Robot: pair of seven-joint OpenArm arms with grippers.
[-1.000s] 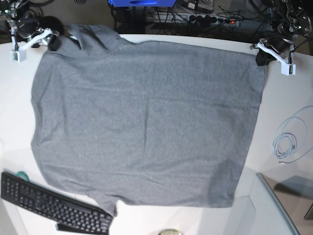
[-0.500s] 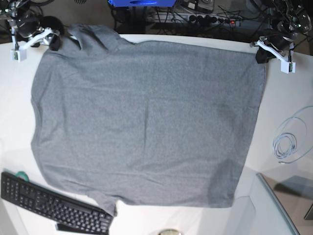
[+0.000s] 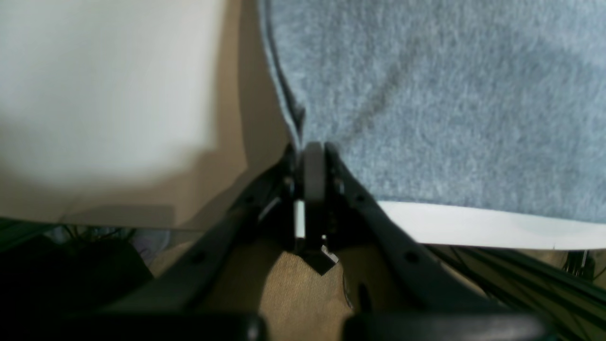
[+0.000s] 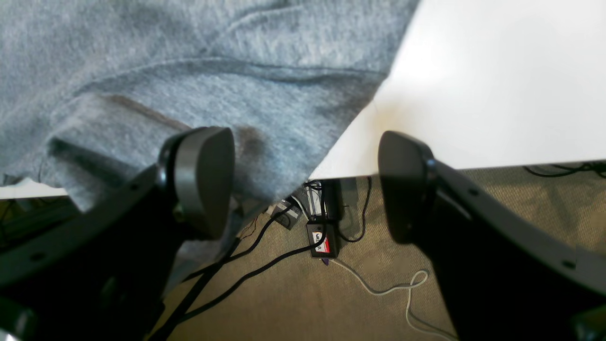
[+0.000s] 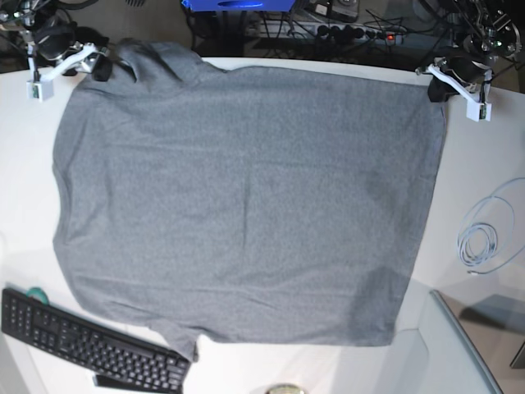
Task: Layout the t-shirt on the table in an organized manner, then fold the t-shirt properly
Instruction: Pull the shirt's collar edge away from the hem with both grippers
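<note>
A: Where was the t-shirt (image 5: pixel 238 205)?

B: It lay spread flat on the white table (image 5: pixel 492 164), covering most of it. One sleeve lay folded at the far left corner, and the other sleeve reached the near edge, just beside a black keyboard (image 5: pixel 90 345).

A: What did the left gripper (image 3: pixel 313 163) do?

B: It was closed on the far right corner of the t-shirt, at the table's far edge. In the wrist view the jaws were pressed together right at the hem.

A: And the right gripper (image 4: pixel 303 184)?

B: Its jaws stood wide apart at the far left corner. One finger (image 4: pixel 203 177) was in front of the cloth that hung over the edge; I could not tell if they touched. Nothing was held between them. A coiled pale cable (image 5: pixel 480 242) lay on the table at the right.
</note>
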